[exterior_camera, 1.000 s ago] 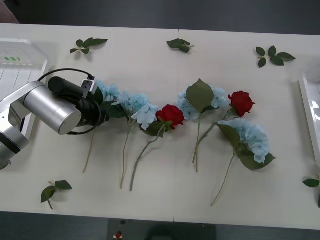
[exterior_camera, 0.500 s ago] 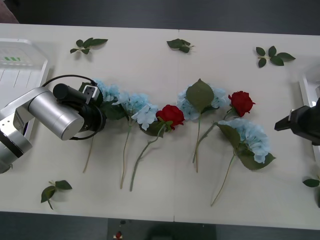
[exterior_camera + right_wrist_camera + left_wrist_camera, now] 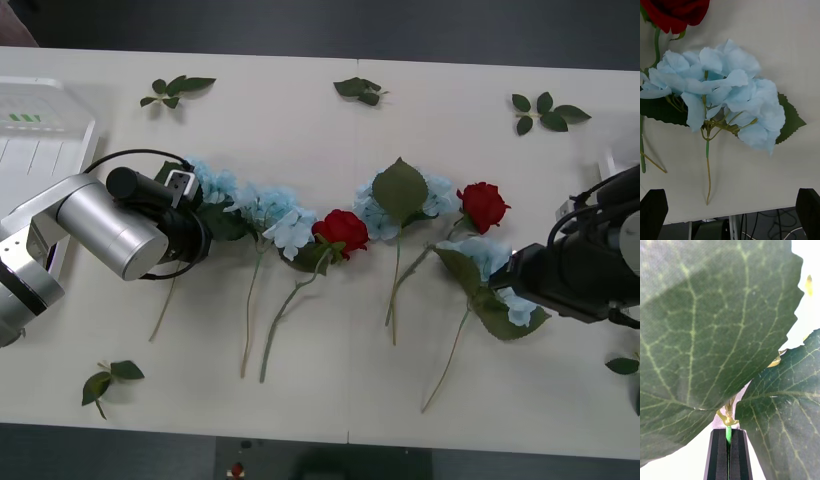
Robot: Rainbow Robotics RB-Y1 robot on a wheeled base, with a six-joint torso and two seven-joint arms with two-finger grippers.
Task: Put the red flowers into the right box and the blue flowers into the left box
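A pale surface [image 3: 330,380] carries a row of flowers across its middle, with loose leaf sprigs [image 3: 175,88] along the far edge. The left gripper [image 3: 728,444] has its jaws clenched on the thin green stem of the blue flower [image 3: 212,183] nearest the left edge, just under the leaves, probably so the head can be lifted clear without crushing it and carried to the left box [image 3: 40,130] at the far left corner. Since half a second ago that stem has swung outward at its loose end. The right gripper [image 3: 510,272], jaws released, has pushed in from the right edge and now hangs over another blue flower [image 3: 722,90], beside a red flower [image 3: 483,205]. The right box [image 3: 612,195] sits at the right edge.
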